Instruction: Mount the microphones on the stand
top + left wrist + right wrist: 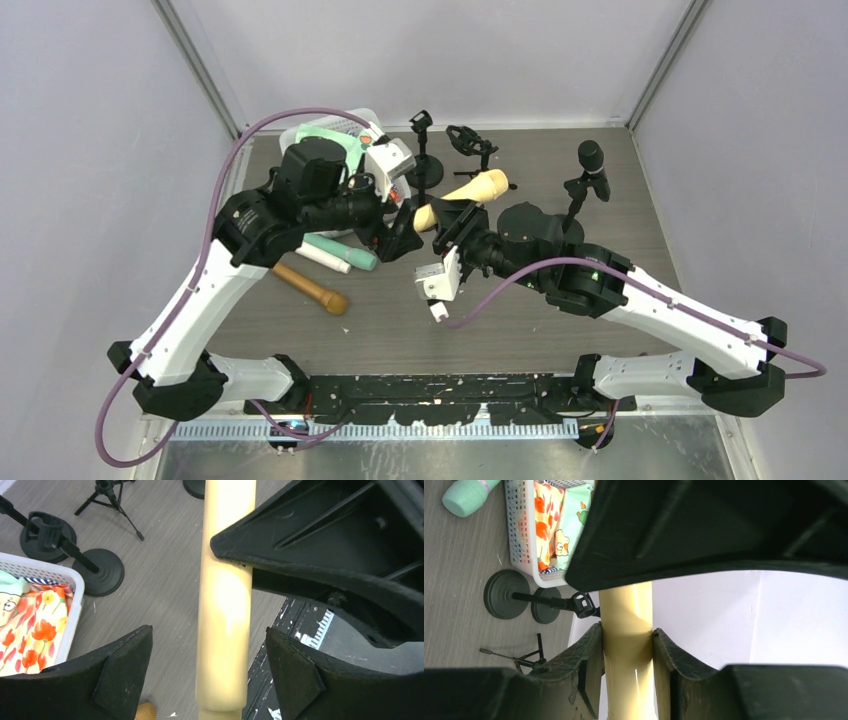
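plainly, the table (520, 320) is bearing everything, and the two arms are meeting over its middle. the basket (76, 611) is sitting at the back left, out of the way.

two empty stands (424, 160) are waiting at the back, and a third on the right is holding the black mic (592, 158) in its clip. the mint mic (345, 254), white mic (322, 260) and brown mic (312, 289) are lying on the table by the left arm.

the cream mic (470, 190) is hanging in the air in front of the empty stands. the right gripper (628, 645) is clenching it on both sides. the left gripper (398, 230) is standing released around the same mic, its fingers (120, 670) flanking the body with a gap on each side and touching nothing.

this is looking like a handover or regrasp before seating. doing it well is probably meaning:
- centring the left jaws, so both pads are landing together and not shoving the mic sideways
- keeping the right grip on until the left hold is looking firm, since the smooth round body is likely slipping easily
- gripping away from the part going into the clip
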`<act>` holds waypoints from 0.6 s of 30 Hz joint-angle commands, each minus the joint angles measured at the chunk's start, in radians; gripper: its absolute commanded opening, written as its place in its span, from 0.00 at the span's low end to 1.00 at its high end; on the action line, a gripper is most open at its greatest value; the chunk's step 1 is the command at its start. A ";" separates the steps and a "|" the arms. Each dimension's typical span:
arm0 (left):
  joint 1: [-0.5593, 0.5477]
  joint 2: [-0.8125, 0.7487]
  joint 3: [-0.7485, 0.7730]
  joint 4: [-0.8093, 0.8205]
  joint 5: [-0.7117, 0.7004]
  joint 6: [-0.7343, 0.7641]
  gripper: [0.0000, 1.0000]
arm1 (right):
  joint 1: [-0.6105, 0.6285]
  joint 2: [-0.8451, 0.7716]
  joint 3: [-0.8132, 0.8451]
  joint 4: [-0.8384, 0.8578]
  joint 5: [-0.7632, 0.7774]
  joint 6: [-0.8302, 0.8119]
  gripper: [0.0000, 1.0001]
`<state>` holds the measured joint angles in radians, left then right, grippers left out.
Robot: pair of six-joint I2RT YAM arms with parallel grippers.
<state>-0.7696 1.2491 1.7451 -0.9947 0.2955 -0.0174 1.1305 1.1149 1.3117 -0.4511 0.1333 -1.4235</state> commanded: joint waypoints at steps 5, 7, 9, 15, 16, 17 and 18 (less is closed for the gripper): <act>0.005 0.010 -0.032 0.006 0.033 0.014 0.71 | 0.003 -0.023 0.053 0.031 -0.002 -0.023 0.03; 0.004 0.016 -0.032 0.012 0.033 0.014 0.65 | 0.003 -0.021 0.053 0.027 -0.004 -0.022 0.05; 0.004 0.021 -0.030 0.017 0.034 0.014 0.50 | 0.004 -0.020 0.049 0.026 -0.003 -0.024 0.07; 0.004 0.028 -0.030 0.034 0.034 0.012 0.02 | 0.003 -0.034 0.031 0.045 0.001 -0.006 0.29; 0.005 0.026 -0.033 0.041 0.027 0.011 0.01 | 0.003 -0.040 0.027 0.052 0.003 0.002 0.35; 0.005 0.023 -0.039 0.052 0.019 0.007 0.00 | 0.004 -0.045 0.024 0.063 0.004 0.016 0.42; 0.006 0.019 -0.047 0.064 0.010 0.002 0.00 | 0.003 -0.053 0.022 0.075 0.003 0.035 0.52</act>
<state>-0.7723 1.2770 1.7119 -0.9981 0.3367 -0.0109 1.1282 1.1126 1.3197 -0.4580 0.1360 -1.4334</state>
